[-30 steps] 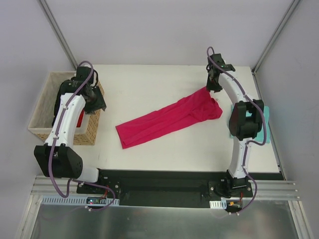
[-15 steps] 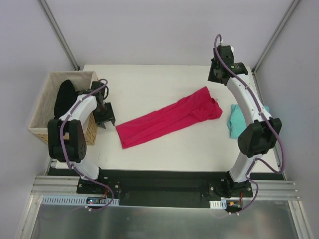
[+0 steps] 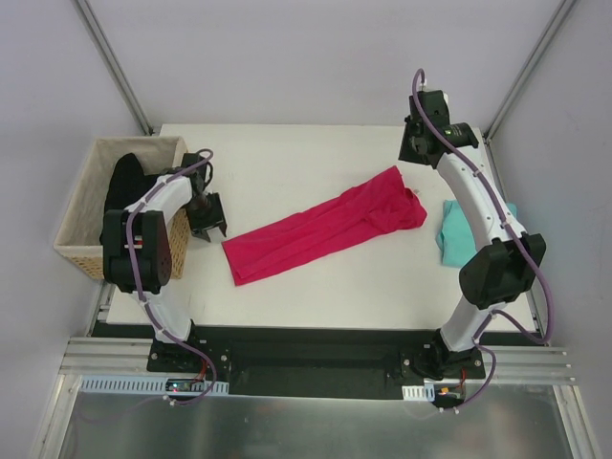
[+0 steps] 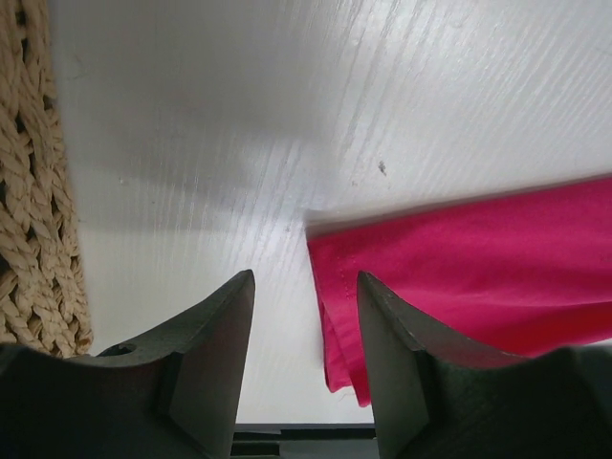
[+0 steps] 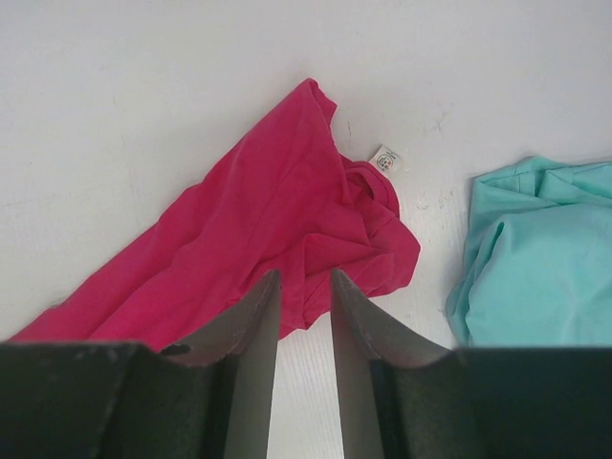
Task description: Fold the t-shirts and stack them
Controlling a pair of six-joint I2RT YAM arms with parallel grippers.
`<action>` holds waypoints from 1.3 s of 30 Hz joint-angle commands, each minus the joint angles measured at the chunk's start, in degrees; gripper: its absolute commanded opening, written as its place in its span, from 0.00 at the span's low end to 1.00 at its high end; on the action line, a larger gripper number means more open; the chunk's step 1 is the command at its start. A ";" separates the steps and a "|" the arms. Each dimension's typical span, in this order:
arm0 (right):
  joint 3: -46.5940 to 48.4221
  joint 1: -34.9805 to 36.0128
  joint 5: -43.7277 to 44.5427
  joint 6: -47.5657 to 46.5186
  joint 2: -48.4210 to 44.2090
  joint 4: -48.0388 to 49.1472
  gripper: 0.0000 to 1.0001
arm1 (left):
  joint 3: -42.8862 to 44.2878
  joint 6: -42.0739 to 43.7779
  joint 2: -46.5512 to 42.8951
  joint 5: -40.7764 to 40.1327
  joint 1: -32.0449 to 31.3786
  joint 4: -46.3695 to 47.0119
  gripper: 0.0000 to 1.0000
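Note:
The magenta-pink t-shirt (image 3: pixel 325 229) lies stretched in a long diagonal band across the table's middle, its bunched neck end at the right. The white neck label (image 5: pixel 386 159) shows in the right wrist view. The teal t-shirt (image 3: pixel 464 234) lies crumpled by the right edge. My left gripper (image 3: pixel 212 229) is open and empty, low over the table just left of the pink shirt's upper-left corner. My right gripper (image 3: pixel 413 149) hovers above the shirt's far right end (image 5: pixel 287 210). Its jaws stand a narrow gap apart and hold nothing.
A woven basket (image 3: pixel 78 251) stands at the table's left edge with a black garment (image 3: pixel 120 186) in it. Its wicker wall (image 4: pixel 33 191) is close to my left gripper. The teal shirt also shows in the right wrist view (image 5: pixel 535 258).
My left arm came down to the table beside the pink shirt's left end. My right gripper rose toward the back.

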 commanded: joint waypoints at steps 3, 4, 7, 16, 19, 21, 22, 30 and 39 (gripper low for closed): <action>-0.40 0.36 -1.46 1.14 -2.63 0.51 0.30 | 3.02 0.24 1.78 2.42 -0.04 0.13 0.47; -0.40 0.27 -1.46 1.23 -2.62 0.51 0.30 | 2.85 0.16 2.04 2.42 -0.04 0.13 0.46; -0.23 0.10 -1.28 1.14 -2.89 0.60 0.30 | 1.89 -0.20 2.04 2.42 -0.48 0.21 0.46; 0.04 -0.25 -2.07 1.14 -4.21 1.03 0.30 | 0.12 -0.90 3.01 1.80 -2.41 0.13 0.44; 0.04 -0.43 -2.16 1.14 -4.91 1.03 0.30 | 0.30 -1.51 3.45 1.80 -3.37 0.13 0.43; -0.05 -0.69 -2.42 1.14 -5.35 1.03 0.30 | 0.47 -1.86 3.71 1.54 -3.90 0.21 0.44; -0.14 -0.87 -2.51 0.97 -5.96 1.03 0.30 | 0.56 -2.04 3.80 1.45 -4.25 0.13 0.44; -0.58 -2.10 -2.95 0.88 -7.55 0.95 0.31 | 0.83 -2.48 3.98 0.92 -4.79 0.21 0.44; -0.67 -2.89 -3.66 1.32 -7.90 1.03 0.31 | 0.30 -3.10 3.54 -0.75 -4.78 0.21 0.00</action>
